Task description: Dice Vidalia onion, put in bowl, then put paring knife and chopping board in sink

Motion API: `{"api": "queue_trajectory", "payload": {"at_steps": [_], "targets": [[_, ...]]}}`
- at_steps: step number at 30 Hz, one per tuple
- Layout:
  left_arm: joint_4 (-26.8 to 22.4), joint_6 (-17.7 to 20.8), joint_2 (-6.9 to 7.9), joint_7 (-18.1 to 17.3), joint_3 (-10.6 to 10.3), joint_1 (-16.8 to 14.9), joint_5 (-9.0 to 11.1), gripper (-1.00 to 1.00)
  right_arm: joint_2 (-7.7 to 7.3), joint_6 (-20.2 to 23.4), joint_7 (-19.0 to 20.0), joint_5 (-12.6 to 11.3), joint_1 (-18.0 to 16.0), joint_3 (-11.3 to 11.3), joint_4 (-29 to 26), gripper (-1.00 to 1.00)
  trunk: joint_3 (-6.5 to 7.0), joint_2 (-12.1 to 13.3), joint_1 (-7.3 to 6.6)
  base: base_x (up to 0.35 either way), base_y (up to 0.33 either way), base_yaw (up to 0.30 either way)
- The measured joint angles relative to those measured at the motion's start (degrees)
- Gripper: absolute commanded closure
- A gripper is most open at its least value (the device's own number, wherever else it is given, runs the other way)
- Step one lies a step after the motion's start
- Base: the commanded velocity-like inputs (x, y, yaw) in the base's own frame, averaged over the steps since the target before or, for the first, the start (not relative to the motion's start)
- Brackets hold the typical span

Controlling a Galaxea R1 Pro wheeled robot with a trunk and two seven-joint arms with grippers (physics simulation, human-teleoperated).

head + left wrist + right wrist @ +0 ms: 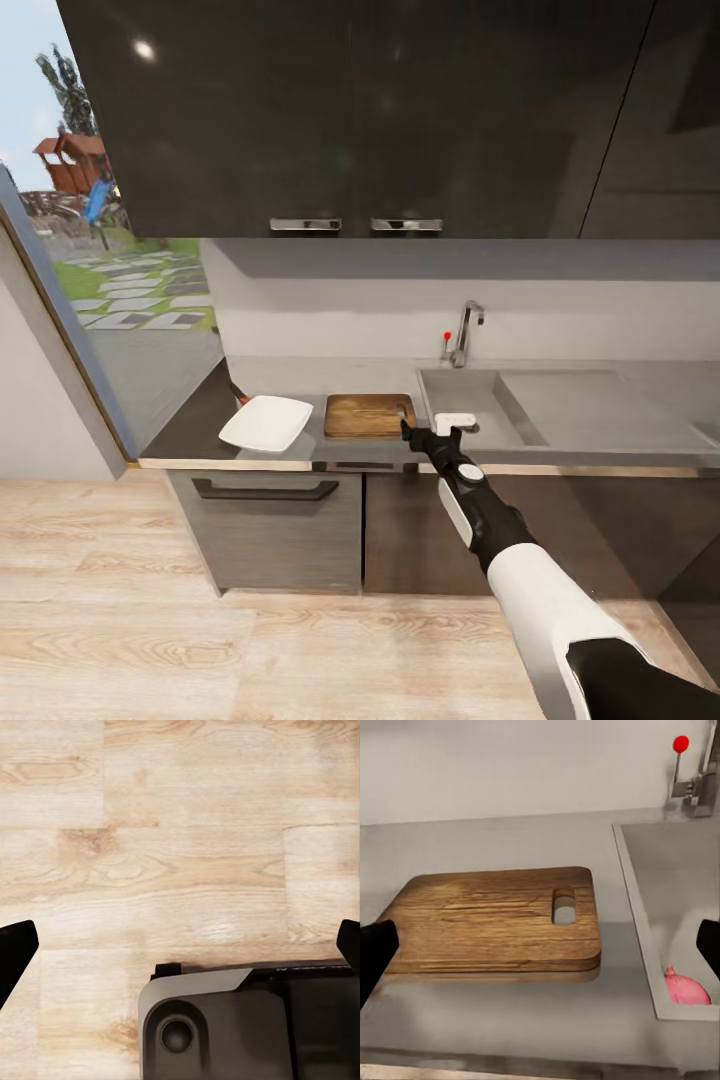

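Now, from my left, I see the white bowl (267, 422) on the countertop (190, 425), the chopping board (368, 415) beside it, my right gripper (408, 433) spread open at the counter's edge, and the pink onion (685, 987) in the sink (480, 400).

Even, soft daylight; glossy cabinets (350, 110) show glare.

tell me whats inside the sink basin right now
A pinkish Vidalia onion sits in the sink, near its front wall. The front rim hides the onion's underside and the basin floor below it.
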Motion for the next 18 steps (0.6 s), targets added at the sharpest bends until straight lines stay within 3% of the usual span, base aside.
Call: {"api": "queue_trajectory", "payload": {"at_steps": [3, 10, 18], "targets": [[0.0, 0.0, 0.00, 0.0, 0.0, 0.0, 0.0, -1.00, 0.08, 0.4, 1.3, 0.1, 3.3, 0.1, -6.2, -1.00, 0.00, 0.0, 0.00, 0.000, 0.000, 0.000], [0.1, 0.0, 0.00, 0.0, 0.0, 0.0, 0.0, -1.00, 0.09, 1.7, 1.8, 0.2, 7.4, 0.1, -13.4, -1.00, 0.00, 0.0, 0.00, 0.000, 0.000, 0.000], [0.1, 0.0, 0.00, 0.1, 0.0, 0.0, 0.1, -1.00, 0.06, 2.0, 1.9, 0.3, 16.3, 0.2, -29.5, -1.00, 0.00, 0.0, 0.00, 0.000, 0.000, 0.000]]}}
